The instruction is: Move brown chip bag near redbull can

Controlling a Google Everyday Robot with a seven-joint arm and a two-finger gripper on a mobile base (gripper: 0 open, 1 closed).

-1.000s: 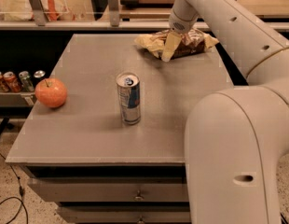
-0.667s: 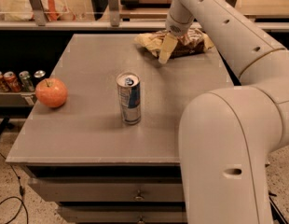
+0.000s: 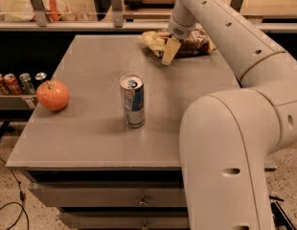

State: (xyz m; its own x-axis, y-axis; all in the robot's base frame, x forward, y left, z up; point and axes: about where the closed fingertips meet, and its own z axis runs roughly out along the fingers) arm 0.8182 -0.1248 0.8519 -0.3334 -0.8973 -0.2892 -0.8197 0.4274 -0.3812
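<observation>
The brown chip bag (image 3: 194,44) lies crinkled at the far right of the grey table (image 3: 91,128), dark brown in the middle with pale tan ends. My gripper (image 3: 169,51) reaches down from the arm onto the bag's left end. The redbull can (image 3: 132,101), blue and silver with an opened silver top, stands upright near the middle of the table, well in front and to the left of the bag.
A red-orange apple (image 3: 52,95) sits at the table's left edge. A row of small cans (image 3: 19,82) stands on a lower shelf to the left. A counter with a rail (image 3: 72,25) runs behind the table. My arm's large links (image 3: 234,143) fill the right foreground.
My arm's near links have swung a little to the left. The gripper stays at the bag's left end; the bag, can and apple have hardly moved.
</observation>
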